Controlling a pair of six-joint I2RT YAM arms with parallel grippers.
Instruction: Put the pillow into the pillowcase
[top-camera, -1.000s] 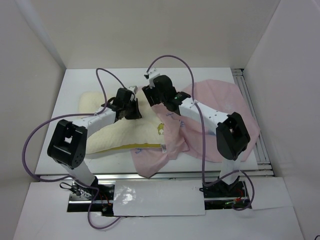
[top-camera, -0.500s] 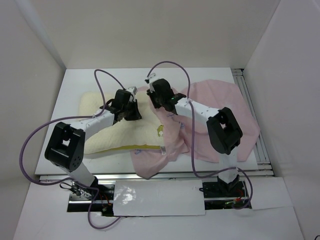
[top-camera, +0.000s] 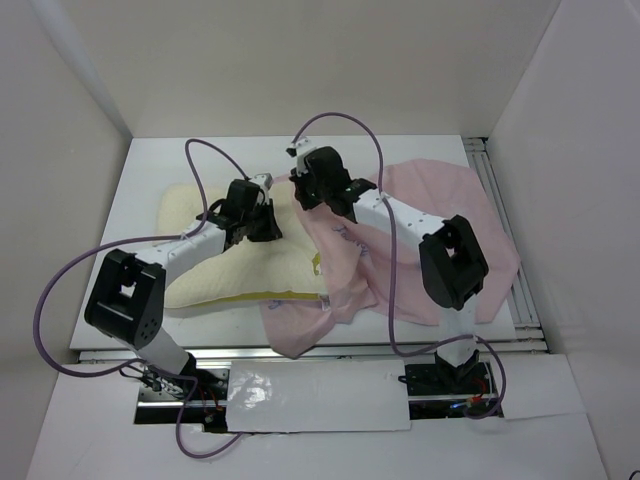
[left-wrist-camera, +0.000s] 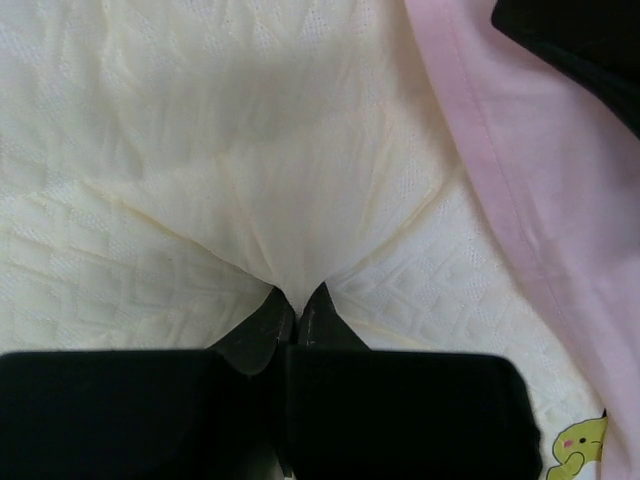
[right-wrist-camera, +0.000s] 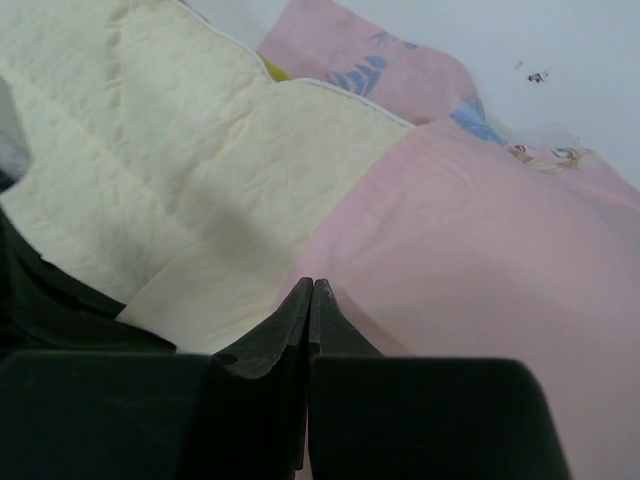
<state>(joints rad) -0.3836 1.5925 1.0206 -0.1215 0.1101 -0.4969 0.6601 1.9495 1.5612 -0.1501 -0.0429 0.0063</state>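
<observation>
Where left hand pinches, pillow puckers.

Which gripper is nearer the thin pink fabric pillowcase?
Right. The right gripper pinches the pillowcase at its edge; the left gripper pinches the soft cream pillow just beside that edge.

white tubular left arm and right arm, bulky black joint housings, looping purple cables, left hand and right hand with black tapered fingers
</observation>
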